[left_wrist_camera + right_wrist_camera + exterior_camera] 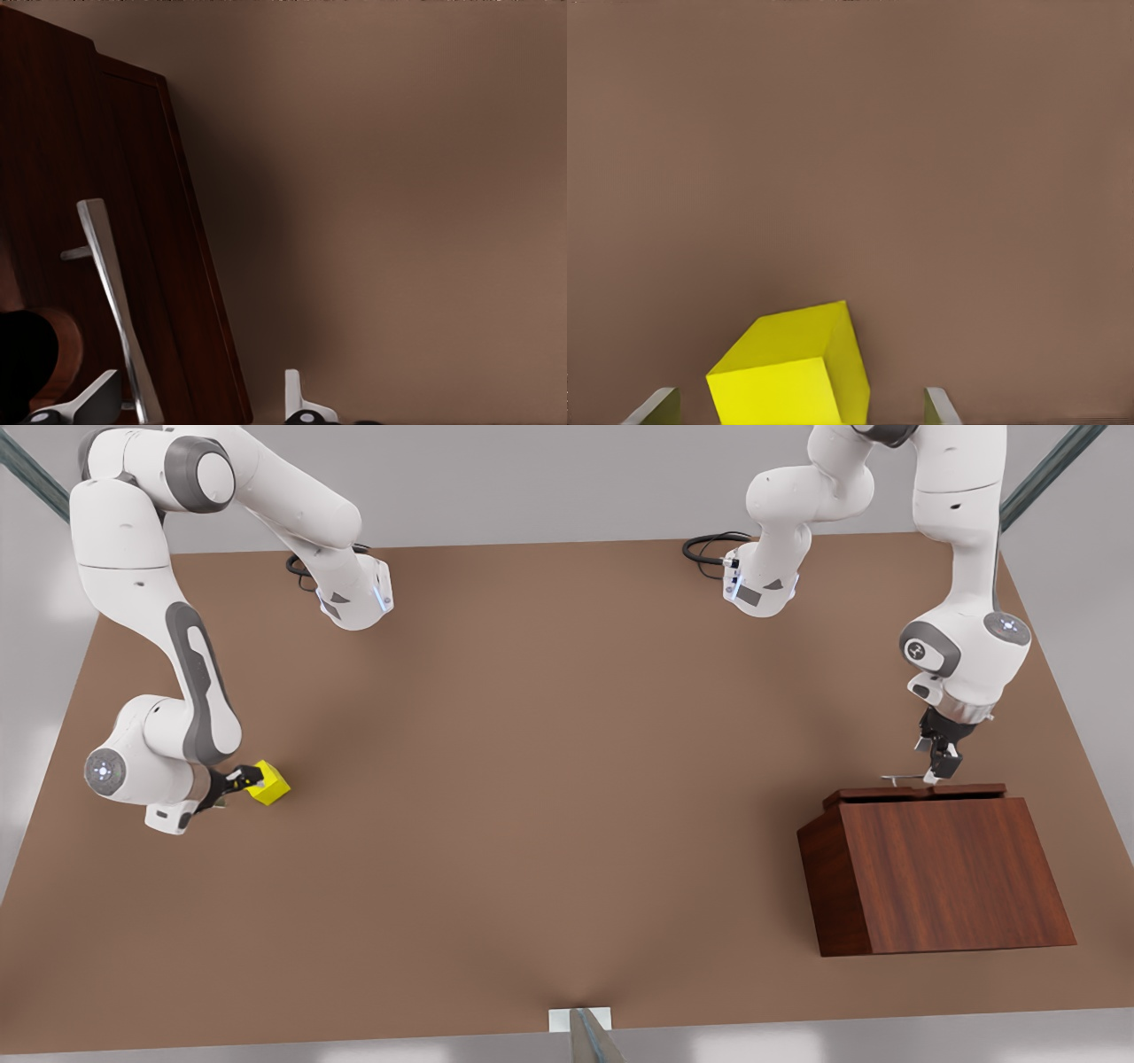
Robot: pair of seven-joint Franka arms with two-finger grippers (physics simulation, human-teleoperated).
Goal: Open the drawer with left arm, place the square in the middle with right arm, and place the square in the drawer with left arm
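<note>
The square [269, 783], a small yellow cube, sits on the brown table toward the front view's left. My right gripper [241, 779] is low beside it and open; in the right wrist view the square [788, 376] lies between the two fingers [658, 407], with gaps on both sides. The drawer [917, 791] tops the slant-topped wooden cabinet [939, 872] on the front view's right. My left gripper [939, 769] hangs open at its thin silver handle [899, 779]. In the left wrist view the handle [111, 292] runs between the open fingers [299, 400], close to one of them.
The middle [549, 779] of the table is plain brown surface between the two arms. Both arm bases and black cables [709, 545] stand along the far edge. A white bracket [580, 1017] sits at the near edge.
</note>
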